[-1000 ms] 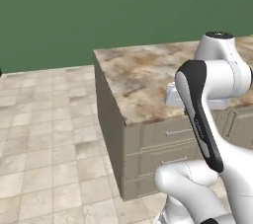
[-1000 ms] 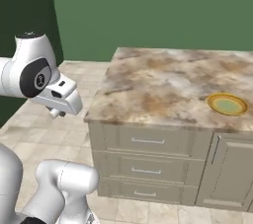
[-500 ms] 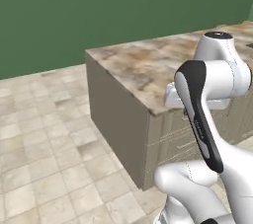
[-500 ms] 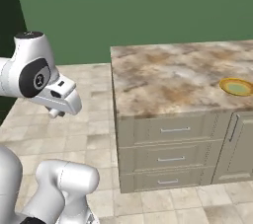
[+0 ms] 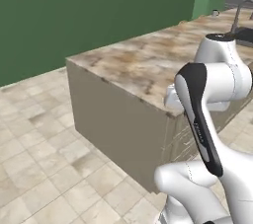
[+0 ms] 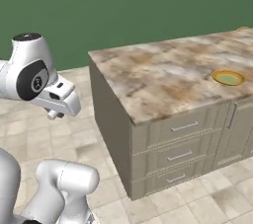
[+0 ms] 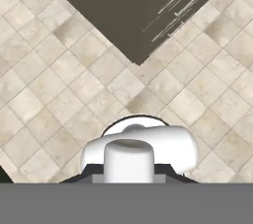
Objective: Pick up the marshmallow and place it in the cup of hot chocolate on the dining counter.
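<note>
Arm was tucked up over its own base, well short of the tabletop [image 6: 163, 77]. I read that as a travel pose: nothing in reach, so no reason to extend. The hand sat at elbow height out over the tiled floor [image 7: 69, 70], camera pointing straight down at the tiles and the dark foot of the cabinet [image 7: 143, 11]. Claw [image 6: 53, 115]: only a stub of it was visible under the wrist in the right base view, finger tips not resolvable, so I couldn't tell whether it was spread or pressed together. Nothing visibly carried.

Next out, the cabinet corner faced the robot, drawers [image 6: 185, 141] on the right-hand face. The base seemed angled onto the corner rather than square to a working edge, so my guess is that approach was not finished.

Tabletop was beige-brown marbled stone with a thick edge, mostly bare on the near half. Yellow-rimmed plate [image 6: 228, 77] with a green centre sat toward the right side, near the drawer-front edge.

Marshmallow: couldn't locate it, too small to pick out at this range if it was on the stone. Cup of hot chocolate: not identifiable either. A faucet [image 5: 238, 13] rose at the far end in the left base view.

Judgement: task at the very start, grasp not yet attempted.
</note>
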Robot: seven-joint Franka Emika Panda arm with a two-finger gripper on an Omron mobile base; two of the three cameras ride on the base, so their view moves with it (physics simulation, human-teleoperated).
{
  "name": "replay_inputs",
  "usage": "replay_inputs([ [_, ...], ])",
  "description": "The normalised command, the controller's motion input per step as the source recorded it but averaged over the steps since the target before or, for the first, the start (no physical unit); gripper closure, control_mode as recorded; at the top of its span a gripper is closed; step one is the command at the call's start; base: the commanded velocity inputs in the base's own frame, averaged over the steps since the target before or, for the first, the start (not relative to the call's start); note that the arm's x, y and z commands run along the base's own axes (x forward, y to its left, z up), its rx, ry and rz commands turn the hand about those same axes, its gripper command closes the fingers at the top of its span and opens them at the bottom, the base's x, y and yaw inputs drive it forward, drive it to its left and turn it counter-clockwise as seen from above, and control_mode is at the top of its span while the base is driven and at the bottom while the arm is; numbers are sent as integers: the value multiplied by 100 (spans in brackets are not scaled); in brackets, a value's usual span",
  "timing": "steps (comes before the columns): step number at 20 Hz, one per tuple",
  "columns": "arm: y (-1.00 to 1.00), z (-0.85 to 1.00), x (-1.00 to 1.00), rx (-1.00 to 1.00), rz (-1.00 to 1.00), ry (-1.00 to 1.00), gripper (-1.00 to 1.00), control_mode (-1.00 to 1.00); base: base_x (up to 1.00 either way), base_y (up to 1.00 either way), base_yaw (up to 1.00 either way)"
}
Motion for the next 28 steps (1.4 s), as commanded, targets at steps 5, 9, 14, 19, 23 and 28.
replay_inputs([
  [5,0,0,0,0,0,0,100,100,100,100,-37],
  [9,0,0,0,0,0,0,100,100,100,100,-35],
  [14,0,0,0,0,0,0,100,100,71,100,-38],
  [19,0,0,0,0,0,0,100,100,51,100,-36],
  [23,0,0,0,0,0,0,100,100,14,100,-30],
  [28,0,0,0,0,0,0,100,100,9,100,-30],
])
